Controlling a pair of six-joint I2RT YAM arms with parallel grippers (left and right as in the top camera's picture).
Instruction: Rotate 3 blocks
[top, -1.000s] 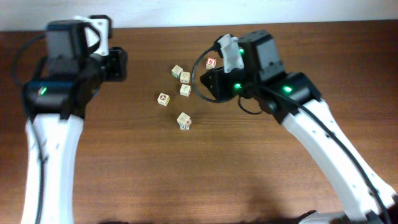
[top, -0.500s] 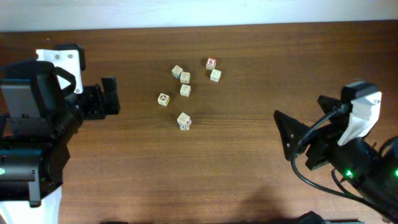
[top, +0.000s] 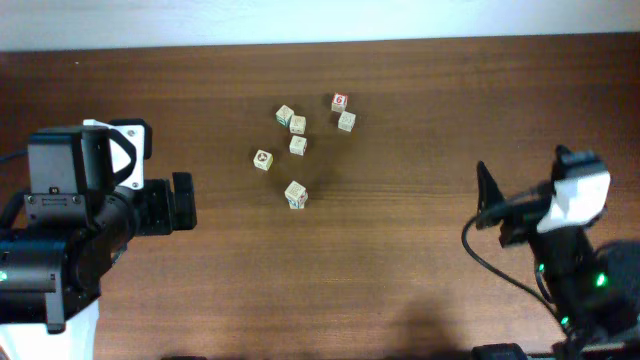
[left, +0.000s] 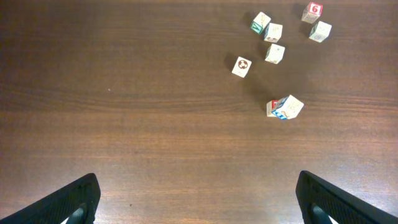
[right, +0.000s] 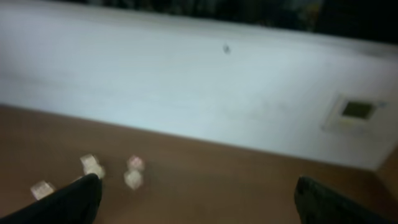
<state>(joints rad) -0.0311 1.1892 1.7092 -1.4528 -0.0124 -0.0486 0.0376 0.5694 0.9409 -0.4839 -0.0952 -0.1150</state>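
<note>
6 small light-wood letter cubes (top: 297, 145) sit loose upper-centre on dark wood bench (top: 400, 250). Left end effector (left: 198, 198) & right end effector (right: 198, 194) both spread, empty, parked well apart at frame sides, prob. clear of blocks.

A dark brown wooden tabletop (top: 400, 250) is seen; a red-and-white-faced cube (top: 339, 101) and a red-marked tan cube (top: 262, 159) are set well apart on it.

Blue-faced cube (top: 295, 194): nearest of the cluster, sits apart, on top of another cube, twisted off-square. Pale tan cube (top: 298, 145): mid-cluster, faint print on top, roughly square. Second pale tan cube (top: 346, 121): right side of cluster, slightly rotated.
</note>
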